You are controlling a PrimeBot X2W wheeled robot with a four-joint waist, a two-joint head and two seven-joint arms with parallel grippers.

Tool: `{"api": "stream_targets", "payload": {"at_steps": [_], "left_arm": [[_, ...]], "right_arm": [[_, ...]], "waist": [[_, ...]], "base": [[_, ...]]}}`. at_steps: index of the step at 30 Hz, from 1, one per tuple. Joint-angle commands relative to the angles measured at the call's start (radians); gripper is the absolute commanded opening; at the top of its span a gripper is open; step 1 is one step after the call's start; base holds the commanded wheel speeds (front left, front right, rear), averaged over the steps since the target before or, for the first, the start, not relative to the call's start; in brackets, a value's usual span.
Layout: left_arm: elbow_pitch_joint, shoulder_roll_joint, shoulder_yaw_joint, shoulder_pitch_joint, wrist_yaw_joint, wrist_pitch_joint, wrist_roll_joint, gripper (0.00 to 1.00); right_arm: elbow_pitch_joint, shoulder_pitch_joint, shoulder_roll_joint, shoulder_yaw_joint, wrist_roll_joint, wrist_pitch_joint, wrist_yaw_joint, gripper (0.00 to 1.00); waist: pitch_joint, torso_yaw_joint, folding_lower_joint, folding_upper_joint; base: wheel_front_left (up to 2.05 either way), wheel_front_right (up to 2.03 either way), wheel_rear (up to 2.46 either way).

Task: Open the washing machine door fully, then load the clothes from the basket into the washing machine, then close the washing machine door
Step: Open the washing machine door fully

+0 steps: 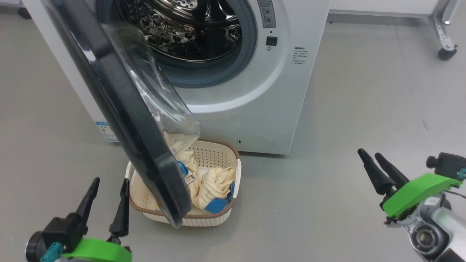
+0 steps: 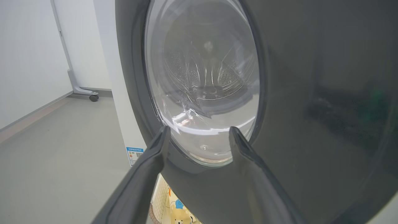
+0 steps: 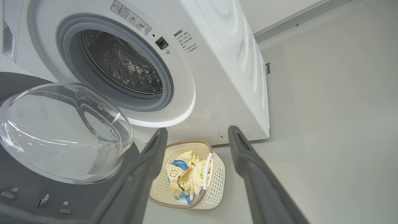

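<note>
The left hand [image 1: 111, 180] and right hand [image 1: 368, 153] are being held wide open and empty, while the clothes [image 1: 214, 185], judged soft and light, are being cradled in the basket [image 1: 218, 154] just before the washing machine [image 1: 284, 91], partly under its door [image 1: 120, 109], a raised fold being judged the best hold.

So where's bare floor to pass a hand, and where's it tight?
Bare floor lies between the basket, the washer and the right hand; more lies left of the door, ahead of the left hand. Crowded: the door hangs over the basket's left half.
</note>
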Motion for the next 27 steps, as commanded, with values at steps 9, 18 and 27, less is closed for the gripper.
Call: {"api": "stream_targets", "payload": {"at_steps": [9,18,27], "left_arm": [[-0.041,0.007,0.057,-0.026,0.001,-0.014,0.014,1.00],[-0.045,0.002,0.065,-0.026,0.001,-0.014,0.017,1.00],[-0.048,-0.001,0.073,-0.026,0.001,-0.014,0.017,1.00]], "right_arm": [[-0.048,0.083,0.052,-0.269,-0.304,-0.014,0.002,1.00],[-0.099,0.168,0.131,-0.440,-0.567,-0.014,0.002,1.00],[-0.093,0.211,0.179,-0.507,-0.702,-0.014,0.002,1.00]], "waist": [[-0.002,0.000,0.0000,0.0000],[-0.001,0.007,0.0000,0.0000],[0.008,0.014,0.0000,0.0000]], "base": [[0.00,0.00,0.00],[0.00,0.00,0.00],[0.00,0.00,0.00]]}}
